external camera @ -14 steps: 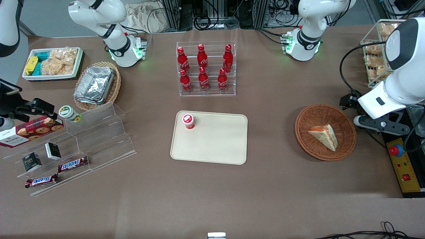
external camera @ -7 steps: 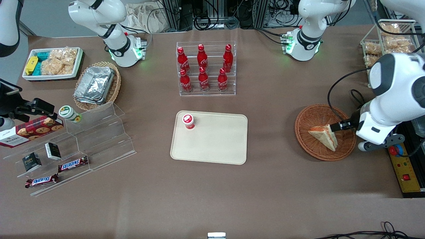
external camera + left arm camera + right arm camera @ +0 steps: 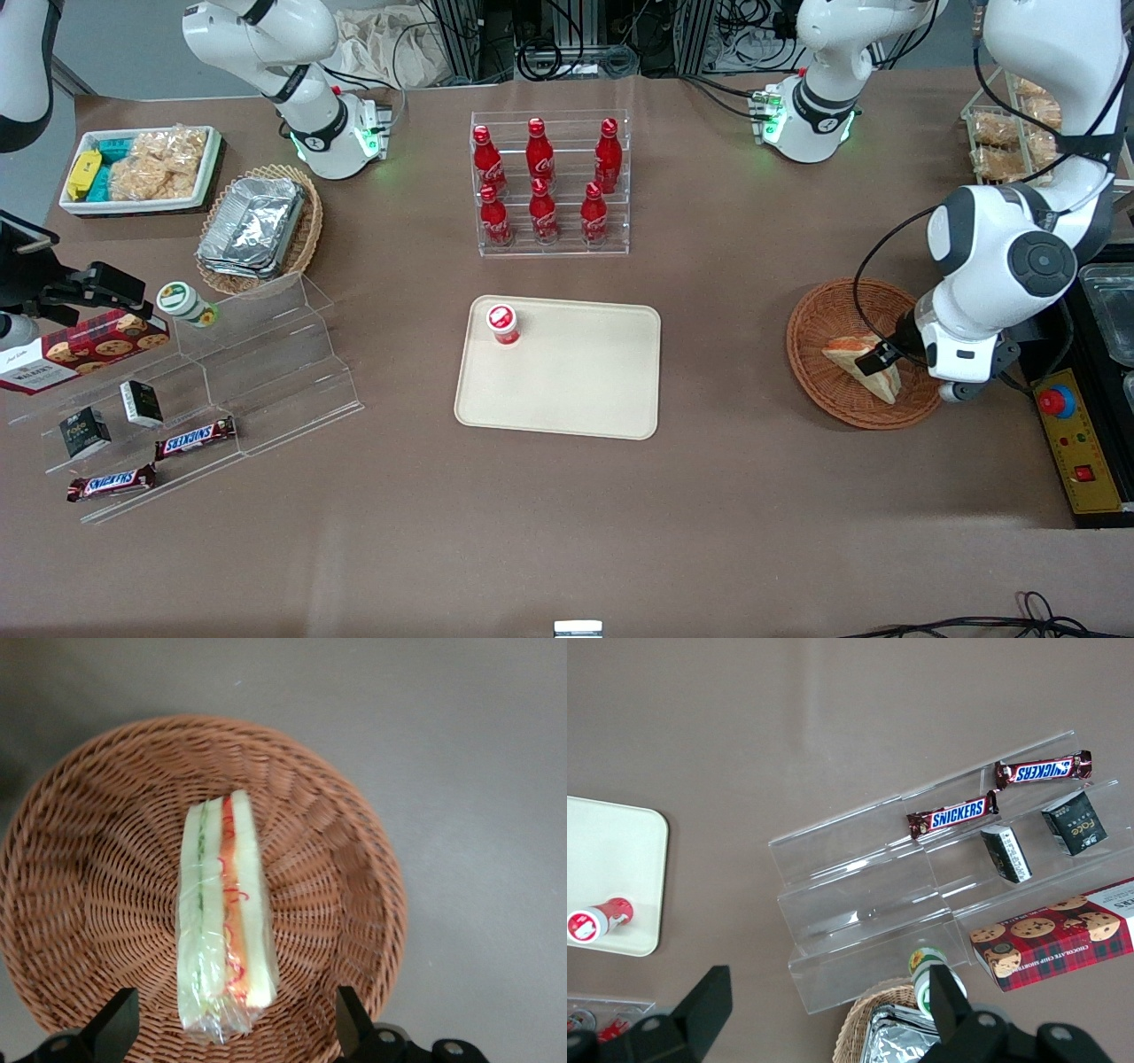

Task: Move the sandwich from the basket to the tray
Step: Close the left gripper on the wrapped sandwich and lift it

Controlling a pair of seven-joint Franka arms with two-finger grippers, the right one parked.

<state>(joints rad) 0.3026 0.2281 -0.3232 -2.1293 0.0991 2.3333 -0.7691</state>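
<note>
Directly below gripper (image 3: 230, 1028), fingers spread open: sandwich (image 3: 223, 917) in basket (image 3: 89, 895), long axis crosswise between fingertips; tray (image 3: 567, 390) toward table centre.

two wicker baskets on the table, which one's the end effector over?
The round reddish-brown basket holding the sandwich. The end effector hangs open above it. The paler oval basket holds foil containers, toward the parked arm's end.
</note>
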